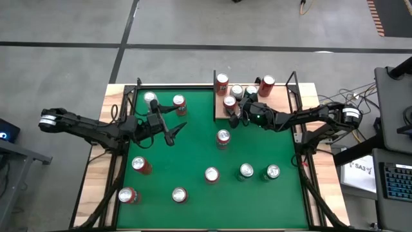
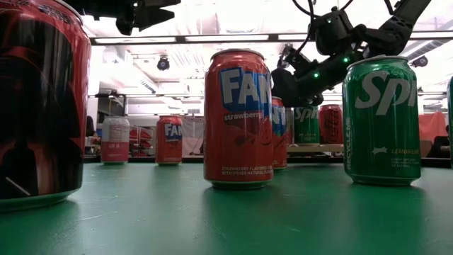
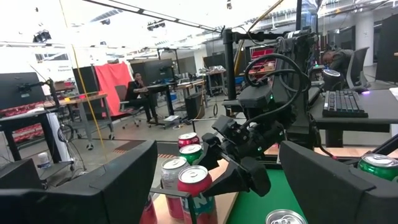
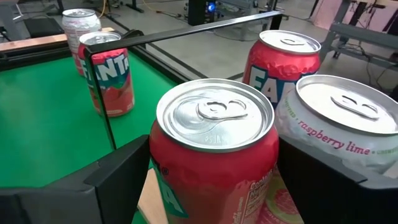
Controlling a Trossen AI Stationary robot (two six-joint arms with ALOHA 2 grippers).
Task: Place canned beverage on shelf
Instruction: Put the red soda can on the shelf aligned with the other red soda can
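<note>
Five cans crowd the shelf [image 1: 278, 98] already; our right claw [image 1: 235, 118] gapes wide around a red can [image 4: 214, 155] there, so pulling away carelessly knocks neighbours over.

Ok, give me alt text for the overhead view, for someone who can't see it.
The right gripper is at a red can on the wooden shelf, jaws open around it. The left gripper hovers open over the green table, where more cans stand.
</note>
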